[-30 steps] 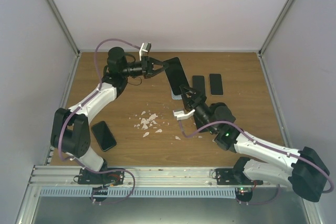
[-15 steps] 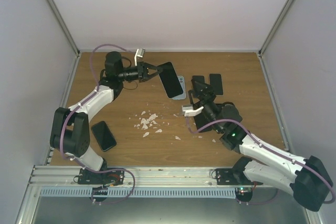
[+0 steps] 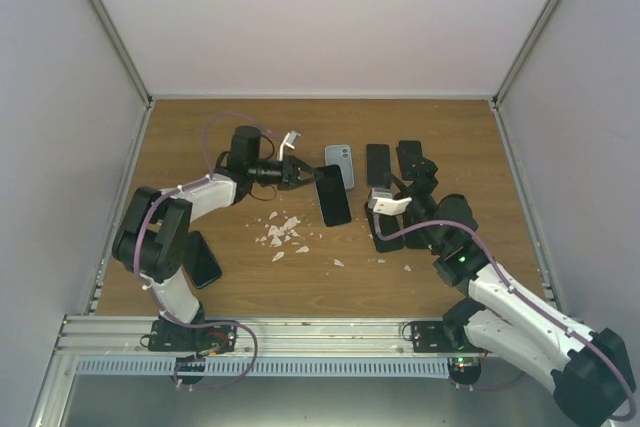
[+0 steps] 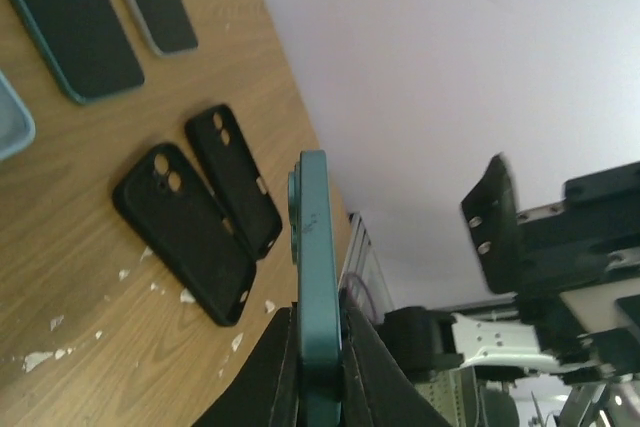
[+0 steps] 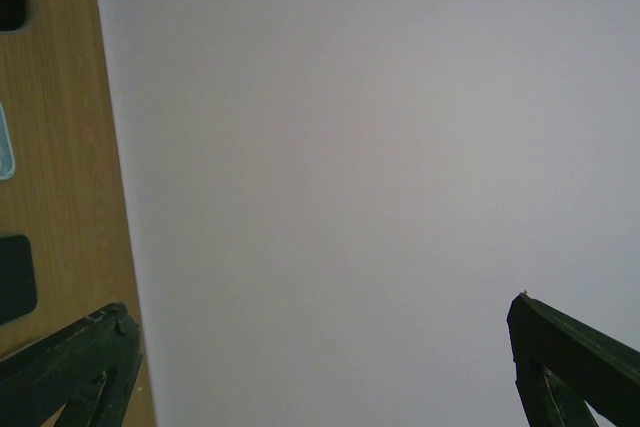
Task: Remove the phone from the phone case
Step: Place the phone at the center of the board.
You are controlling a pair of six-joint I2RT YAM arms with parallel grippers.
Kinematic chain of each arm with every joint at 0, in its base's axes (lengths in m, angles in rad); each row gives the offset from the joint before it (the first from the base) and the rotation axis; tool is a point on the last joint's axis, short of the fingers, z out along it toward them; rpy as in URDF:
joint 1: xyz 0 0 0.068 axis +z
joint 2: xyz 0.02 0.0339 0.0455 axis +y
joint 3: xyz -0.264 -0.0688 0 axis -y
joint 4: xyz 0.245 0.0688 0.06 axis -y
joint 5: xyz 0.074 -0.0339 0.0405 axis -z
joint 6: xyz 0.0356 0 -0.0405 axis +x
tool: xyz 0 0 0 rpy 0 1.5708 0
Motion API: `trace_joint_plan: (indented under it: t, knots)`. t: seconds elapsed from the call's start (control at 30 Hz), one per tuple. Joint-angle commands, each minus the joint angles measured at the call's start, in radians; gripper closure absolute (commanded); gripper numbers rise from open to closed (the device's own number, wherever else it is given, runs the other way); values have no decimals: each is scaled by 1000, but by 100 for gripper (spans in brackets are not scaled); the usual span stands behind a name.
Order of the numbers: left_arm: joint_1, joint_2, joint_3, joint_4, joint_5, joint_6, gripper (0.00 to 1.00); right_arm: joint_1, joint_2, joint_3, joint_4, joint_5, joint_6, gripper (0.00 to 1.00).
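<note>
1. Two arms reach over the wooden table [image 3: 200, 137]. The left gripper [image 3: 303, 176] is the nearer one, and it is closed tight on one short end of the dark phone [image 3: 333, 195].
2. Phone's long axis runs crosswise to its fingers [image 4: 272, 372].
3. Light blue phone case [image 3: 340, 165] lies flat just beside that tip, apart from the phone.
4. Right gripper [image 3: 414, 169] stands wide open, holding nothing, beyond the case.

Top external view high behind both arm bases [image 3: 190, 335], looking down on whole table [image 3: 450, 127], left wrist view close behind left gripper [image 4: 318, 347], rolled sideways, sighting across phone [image 4: 314, 237] between jaws, right wrist view facing wall [image 5: 350, 147], table strip left of jaws, table shared by all.
</note>
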Motion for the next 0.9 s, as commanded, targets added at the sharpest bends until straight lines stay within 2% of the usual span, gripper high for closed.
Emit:
trace_joint_plan:
  t: [0.0,0.37,0.73,0.87]
  knots:
    - [-63,48,-26,61,-16,86,100,-36,-23,-3,-54,8,86,0]
    - [-104,207,4,65,-77,160,100,-65,-9,30,-97,2,133,0]
    - [-128,315,68,50,-71,187,100,-67,16,39,-117,-8,155,0]
    - [-134,348,101,7,-76,220,95,-67,27,46,-118,-8,155,0]
